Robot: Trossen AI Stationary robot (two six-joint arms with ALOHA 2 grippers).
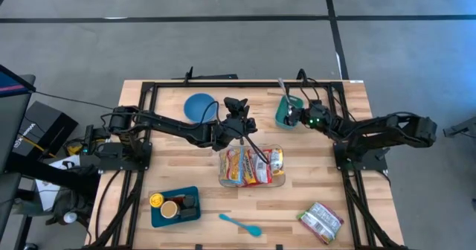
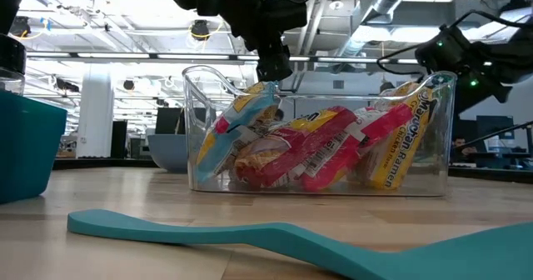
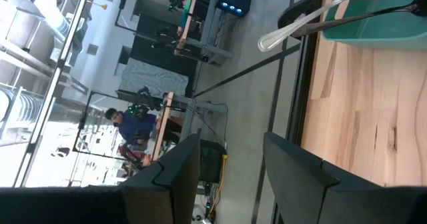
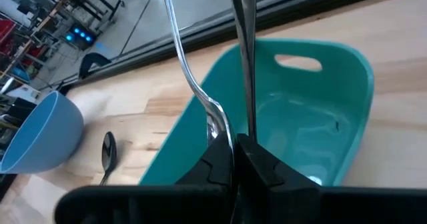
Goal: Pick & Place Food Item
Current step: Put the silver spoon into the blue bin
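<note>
Ramen packets (image 1: 251, 167) in clear bin (image 1: 223, 180), left claw (image 1: 239, 120) behind

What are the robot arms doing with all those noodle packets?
The left gripper hangs part open, high up behind the clear bin, which already holds several ramen packets. The right gripper moves slowly, shut on a silver utensil, over the teal cutlery holder at the back. One more food packet lies on the table's front right corner.
</note>
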